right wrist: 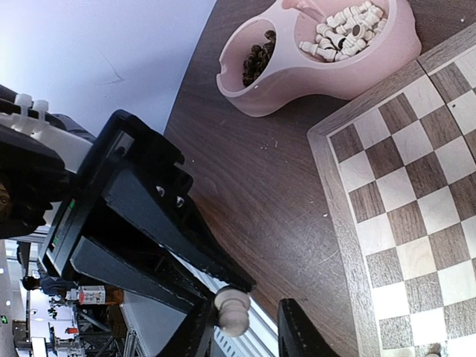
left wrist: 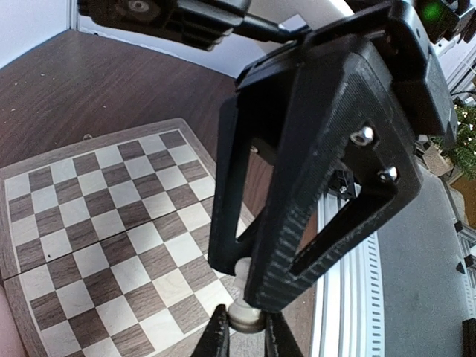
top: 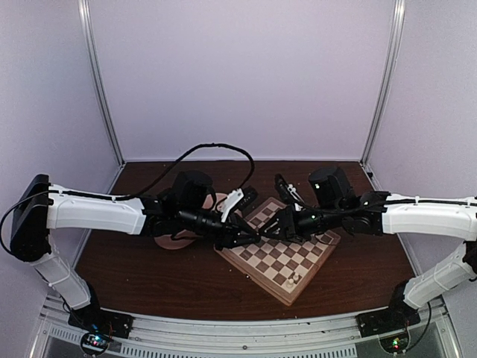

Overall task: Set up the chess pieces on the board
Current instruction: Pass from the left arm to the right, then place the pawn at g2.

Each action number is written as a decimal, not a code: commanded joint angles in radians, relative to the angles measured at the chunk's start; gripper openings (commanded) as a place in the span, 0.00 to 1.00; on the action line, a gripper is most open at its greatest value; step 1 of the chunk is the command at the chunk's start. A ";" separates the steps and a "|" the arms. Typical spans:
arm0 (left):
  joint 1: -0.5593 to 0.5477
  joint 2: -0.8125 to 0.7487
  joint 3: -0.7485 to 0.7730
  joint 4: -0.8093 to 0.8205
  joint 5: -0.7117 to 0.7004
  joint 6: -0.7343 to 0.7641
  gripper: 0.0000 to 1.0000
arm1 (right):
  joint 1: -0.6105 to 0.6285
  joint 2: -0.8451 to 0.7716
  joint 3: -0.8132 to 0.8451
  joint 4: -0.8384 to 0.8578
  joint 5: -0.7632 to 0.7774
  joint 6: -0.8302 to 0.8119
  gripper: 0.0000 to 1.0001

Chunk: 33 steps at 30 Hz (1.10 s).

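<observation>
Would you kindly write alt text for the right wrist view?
A cream chess piece sits between the right tool's parted fingers, at the tip of the left tool. Behind, a pink double dish holds more pieces, beside a corner of the chessboard.

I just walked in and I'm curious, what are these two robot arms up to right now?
They are setting up a chess game. The left gripper is shut on a cream chess piece by the board, and the right gripper has its fingers open on either side of it, apparently for a handover. Two other cream pieces stand on the board; many more lie in the pink dish.
</observation>
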 commanded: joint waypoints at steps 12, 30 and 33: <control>-0.018 -0.009 0.026 -0.013 -0.009 0.031 0.32 | -0.005 -0.030 0.010 -0.042 0.031 -0.038 0.09; 0.052 -0.068 0.070 -0.150 -0.374 -0.132 0.62 | 0.048 0.005 0.120 -0.507 0.462 -0.306 0.07; 0.085 -0.069 0.093 -0.214 -0.398 -0.178 0.68 | 0.073 0.031 0.118 -0.482 0.480 -0.327 0.07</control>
